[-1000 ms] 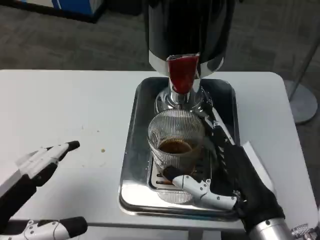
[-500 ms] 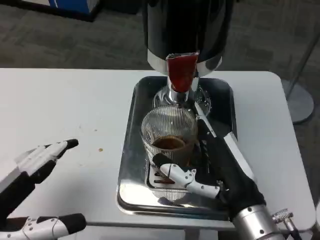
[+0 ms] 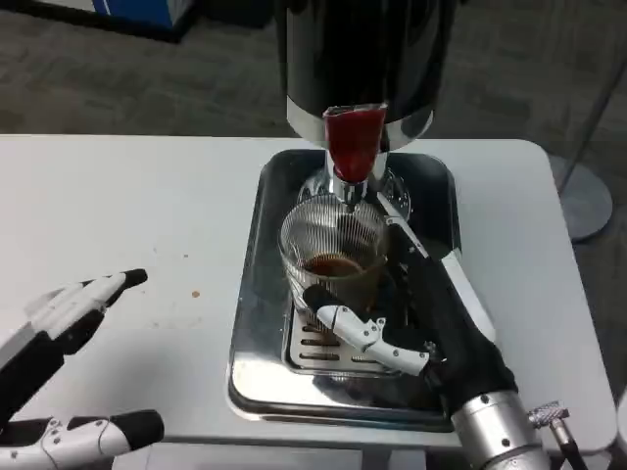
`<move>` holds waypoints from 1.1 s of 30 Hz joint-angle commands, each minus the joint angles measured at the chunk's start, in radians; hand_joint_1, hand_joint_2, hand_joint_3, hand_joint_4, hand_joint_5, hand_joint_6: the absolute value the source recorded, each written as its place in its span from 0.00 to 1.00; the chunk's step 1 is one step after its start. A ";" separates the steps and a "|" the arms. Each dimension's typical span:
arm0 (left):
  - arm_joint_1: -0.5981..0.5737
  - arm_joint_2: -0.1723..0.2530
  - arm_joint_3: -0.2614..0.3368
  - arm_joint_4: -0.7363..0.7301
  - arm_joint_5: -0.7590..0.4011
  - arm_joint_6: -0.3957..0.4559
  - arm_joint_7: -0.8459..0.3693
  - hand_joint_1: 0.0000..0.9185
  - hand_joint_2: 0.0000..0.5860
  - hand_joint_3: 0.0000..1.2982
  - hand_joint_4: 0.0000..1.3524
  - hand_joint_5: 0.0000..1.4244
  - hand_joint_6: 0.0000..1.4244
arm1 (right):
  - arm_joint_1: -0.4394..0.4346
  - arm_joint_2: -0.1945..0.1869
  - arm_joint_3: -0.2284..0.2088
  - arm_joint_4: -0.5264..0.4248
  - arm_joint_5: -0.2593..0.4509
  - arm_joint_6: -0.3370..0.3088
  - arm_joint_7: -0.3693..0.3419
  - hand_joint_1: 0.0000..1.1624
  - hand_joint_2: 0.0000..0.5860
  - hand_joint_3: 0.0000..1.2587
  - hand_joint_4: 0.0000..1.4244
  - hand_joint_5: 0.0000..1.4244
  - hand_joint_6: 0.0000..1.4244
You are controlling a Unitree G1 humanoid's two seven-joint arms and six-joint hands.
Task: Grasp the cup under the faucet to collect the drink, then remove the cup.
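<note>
A ribbed clear glass cup (image 3: pixel 331 257) with brown drink at its bottom is held above the drip grille of a steel tray (image 3: pixel 251 323), right under the red-handled faucet (image 3: pixel 353 145) of a black and chrome dispenser (image 3: pixel 364 49). My right hand (image 3: pixel 421 313) grips the cup: the thumb wraps across its near side and the fingers reach round its right side. My left hand (image 3: pixel 59 323) hovers open over the table at the lower left, fingers apart, holding nothing.
The white table (image 3: pixel 127 206) stretches left of the tray, with a few small brown specks (image 3: pixel 195 293). Its front edge lies just below the tray. A round grey stand base (image 3: pixel 583 201) sits on the floor to the right.
The cup, held by my right hand, has shifted slightly left and back, closer under the faucet. My right forearm has drawn in toward the left. The left hand has barely moved.
</note>
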 commanded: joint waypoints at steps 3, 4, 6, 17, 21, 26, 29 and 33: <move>0.001 0.009 -0.007 0.014 -0.004 0.006 -0.009 0.00 0.11 0.03 0.00 0.00 0.00 | 0.029 -0.005 -0.014 0.016 -0.012 0.004 -0.017 0.70 0.50 0.14 0.23 0.25 0.17; 0.000 0.008 -0.007 0.015 -0.004 0.006 -0.008 0.00 0.11 0.03 0.00 0.00 0.00 | 0.032 -0.005 -0.016 0.015 -0.013 0.003 -0.019 0.70 0.50 0.15 0.23 0.26 0.17; 0.000 0.008 -0.007 0.015 -0.002 0.007 -0.008 0.00 0.11 0.03 0.00 0.00 0.00 | 0.036 -0.006 -0.018 0.015 -0.015 0.001 -0.021 0.70 0.50 0.16 0.23 0.27 0.18; -0.007 0.007 -0.016 0.019 0.001 0.009 -0.007 0.00 0.12 0.03 0.00 0.00 0.00 | 0.061 -0.013 -0.043 0.000 -0.023 -0.002 -0.045 0.71 0.46 0.27 0.28 0.34 0.23; -0.011 0.007 -0.017 0.021 0.001 0.010 -0.006 0.00 0.12 0.03 0.00 0.00 0.00 | 0.065 -0.010 -0.050 -0.003 -0.027 0.000 -0.054 0.72 0.45 0.33 0.31 0.36 0.28; -0.011 0.004 -0.019 0.020 0.003 0.011 -0.004 0.00 0.12 0.03 0.00 0.00 0.00 | 0.067 -0.009 -0.054 -0.004 -0.030 0.002 -0.066 0.75 0.44 0.37 0.35 0.40 0.35; -0.010 0.002 -0.021 0.019 0.003 0.013 -0.004 0.00 0.12 0.03 0.00 0.00 0.00 | 0.066 -0.010 -0.058 -0.006 -0.034 0.004 -0.074 0.78 0.43 0.40 0.37 0.43 0.37; -0.011 0.001 -0.022 0.018 0.003 0.016 -0.003 0.00 0.12 0.03 0.00 0.00 0.00 | 0.067 -0.011 -0.062 -0.007 -0.039 0.006 -0.082 0.79 0.40 0.42 0.39 0.48 0.43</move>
